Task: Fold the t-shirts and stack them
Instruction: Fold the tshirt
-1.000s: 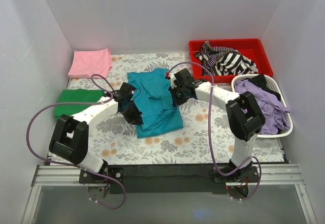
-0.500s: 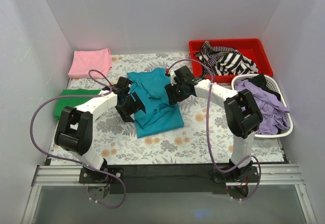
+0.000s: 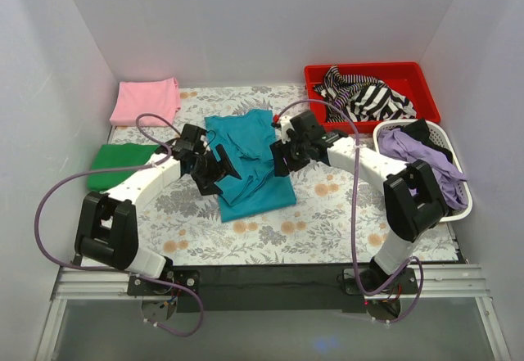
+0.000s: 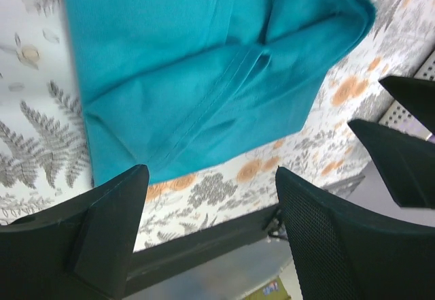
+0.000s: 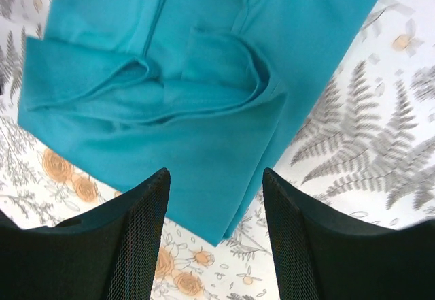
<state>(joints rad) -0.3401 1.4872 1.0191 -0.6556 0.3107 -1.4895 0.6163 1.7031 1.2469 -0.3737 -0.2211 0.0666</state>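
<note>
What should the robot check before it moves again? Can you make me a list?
1. Left gripper open and empty: ok.
2. Right gripper open and empty: ok.
3. Teal t-shirt lying on the table: ok.
4. Teal t-shirt folded flat: not ok, its folds are bunched.
5. Pink t-shirt and green t-shirt stacked with it: not ok, all three lie apart.

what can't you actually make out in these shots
- Top view: side edges of the teal t-shirt, under the left pincer and right pincer.
- Top view: near corner of the green t-shirt, behind the left arm.
- Both wrist views: the rest of the teal t-shirt, cut off by the top edge.
</note>
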